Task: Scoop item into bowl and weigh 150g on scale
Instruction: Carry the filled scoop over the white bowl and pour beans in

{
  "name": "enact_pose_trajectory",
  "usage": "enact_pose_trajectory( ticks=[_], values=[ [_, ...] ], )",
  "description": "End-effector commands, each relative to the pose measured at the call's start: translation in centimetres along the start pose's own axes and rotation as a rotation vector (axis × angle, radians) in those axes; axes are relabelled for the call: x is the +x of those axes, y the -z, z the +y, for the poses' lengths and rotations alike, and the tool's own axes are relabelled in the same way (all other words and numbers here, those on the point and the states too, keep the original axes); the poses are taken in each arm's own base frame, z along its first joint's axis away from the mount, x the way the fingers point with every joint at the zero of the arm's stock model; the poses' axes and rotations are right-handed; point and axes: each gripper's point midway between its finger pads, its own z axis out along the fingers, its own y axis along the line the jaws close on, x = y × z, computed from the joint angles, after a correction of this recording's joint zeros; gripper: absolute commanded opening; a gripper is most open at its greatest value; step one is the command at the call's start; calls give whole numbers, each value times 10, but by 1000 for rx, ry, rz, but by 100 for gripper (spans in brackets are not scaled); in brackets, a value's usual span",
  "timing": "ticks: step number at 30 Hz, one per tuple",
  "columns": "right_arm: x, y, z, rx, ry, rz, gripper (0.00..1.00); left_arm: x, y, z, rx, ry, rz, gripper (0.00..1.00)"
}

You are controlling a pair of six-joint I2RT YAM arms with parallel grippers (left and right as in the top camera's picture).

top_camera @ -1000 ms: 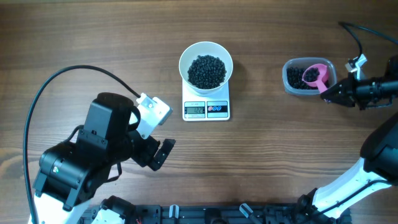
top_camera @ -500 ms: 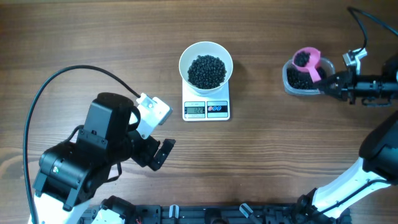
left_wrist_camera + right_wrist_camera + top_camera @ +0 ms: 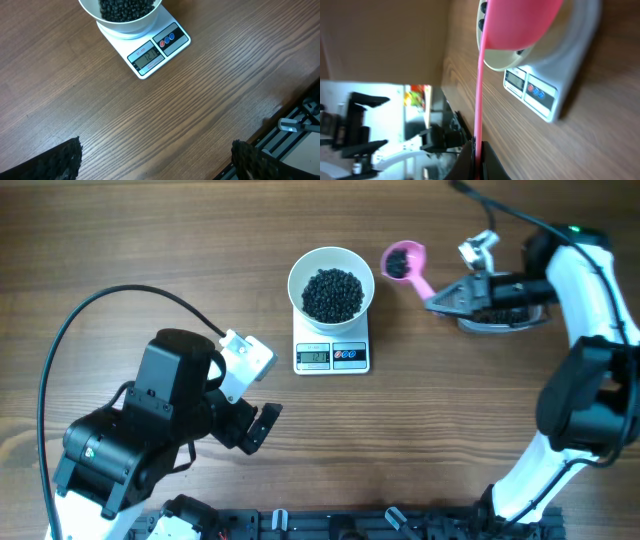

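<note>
Many black beads (image 3: pixel 332 293) fill the white bowl (image 3: pixel 296 272), which sits on the scale (image 3: pixel 331 357). My right gripper (image 3: pixel 438 301) is pinched tight on the handle of a pink scoop (image 3: pixel 404 260). I see some beads in the scoop, just beside the bowl at 3 o'clock. My left gripper (image 3: pixel 155 164) is spread wide with nothing in it, at about 7 o'clock from the scale, well apart.

Looks like a robotics lab/test bench. Why: two robot arms, left arm (image 3: pixel 140 430) & right arm (image 3: pixel 590 380), at a wood-grain table (image 3: pixel 150 240) w/ black cable (image 3: pixel 125 288) looping over it, black rail (image 3: pixel 330 525) along front edge, digital scale (image 3: pixel 332 355). Right wrist view: blurry stands & equipment (image 3: pixel 365 130) in bkgd.
</note>
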Motion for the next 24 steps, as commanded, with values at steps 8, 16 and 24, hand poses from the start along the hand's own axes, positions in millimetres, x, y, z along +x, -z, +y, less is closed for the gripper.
enact_pose_trajectory(
  ticks=[8,16,24],
  values=[
    [-11,-70,-23,384,130,181,5,-3,4,2,-9,-11,-18,100],
    [-24,-82,-25,715,341,198,5,-3,4,2,-9,-11,-18,100],
    [-49,-72,20,887,571,70,5,-3,4,2,-9,-11,-18,100]
  ],
)
